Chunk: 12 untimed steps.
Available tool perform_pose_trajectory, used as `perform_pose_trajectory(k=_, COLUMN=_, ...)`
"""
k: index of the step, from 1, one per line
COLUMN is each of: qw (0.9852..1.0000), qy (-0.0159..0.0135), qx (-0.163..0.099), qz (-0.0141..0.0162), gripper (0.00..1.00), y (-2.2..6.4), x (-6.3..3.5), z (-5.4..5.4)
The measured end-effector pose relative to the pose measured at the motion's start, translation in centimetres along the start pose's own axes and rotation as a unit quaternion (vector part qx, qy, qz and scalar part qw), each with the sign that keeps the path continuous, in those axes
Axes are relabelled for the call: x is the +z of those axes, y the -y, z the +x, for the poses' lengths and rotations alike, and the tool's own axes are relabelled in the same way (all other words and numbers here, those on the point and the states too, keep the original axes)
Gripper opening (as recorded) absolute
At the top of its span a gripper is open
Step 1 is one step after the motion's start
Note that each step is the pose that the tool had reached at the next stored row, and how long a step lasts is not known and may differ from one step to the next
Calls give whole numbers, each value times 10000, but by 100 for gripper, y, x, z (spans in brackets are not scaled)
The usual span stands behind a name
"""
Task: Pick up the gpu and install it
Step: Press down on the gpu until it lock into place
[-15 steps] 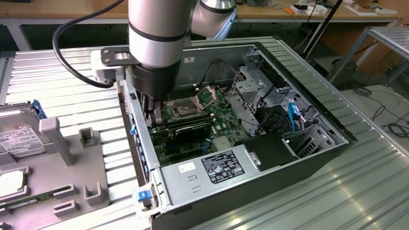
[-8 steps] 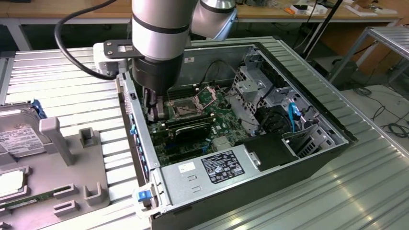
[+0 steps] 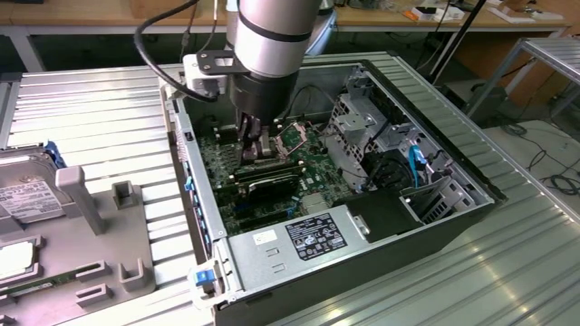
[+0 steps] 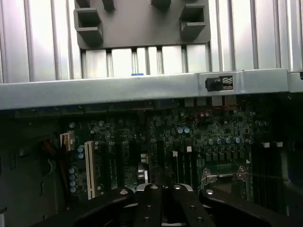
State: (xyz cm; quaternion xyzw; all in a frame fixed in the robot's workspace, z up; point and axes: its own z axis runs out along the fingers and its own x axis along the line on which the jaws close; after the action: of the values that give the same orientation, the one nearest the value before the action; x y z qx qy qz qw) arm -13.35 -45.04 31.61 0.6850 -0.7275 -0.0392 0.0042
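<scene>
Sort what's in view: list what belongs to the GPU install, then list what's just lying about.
In the job:
gpu, seated on the motherboard
gripper, shut, just above the card
computer case

Lying about:
hard drive
grey holder tray

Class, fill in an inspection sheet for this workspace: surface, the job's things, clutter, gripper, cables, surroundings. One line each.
Surface: ribbed metal table, carrying an open computer case.
Job's things: gpu, a dark card on edge over the motherboard, directly below the gripper; whether it is seated cannot be told.
Clutter: grey holder block and a hard drive at the exterior view's left.
Gripper: gripper lowered inside the case, fingers shut; whether they grip the card is unclear.
Cables: black cable looped beside the arm; blue cable in the case.
Surroundings: wooden bench behind; loose floor cables.
</scene>
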Motion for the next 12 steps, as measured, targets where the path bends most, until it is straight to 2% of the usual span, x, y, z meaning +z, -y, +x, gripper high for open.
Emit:
perform_pose_trajectory(k=5, qw=10000, qy=7, qx=-1, qz=0, gripper=11, y=224, x=-13, z=-15)
perform_pose_trajectory(k=8, qw=10000, qy=7, qx=-1, qz=0, gripper=11, y=471, x=-25, z=-31)
perform_pose_trajectory(k=11, qw=10000, qy=8, qx=-1, qz=1, gripper=11, y=630, x=-32, z=-41)
perform_pose_trajectory(k=12, qw=10000, qy=8, qx=0, qz=1, gripper=11, y=657, x=-33, z=-42)
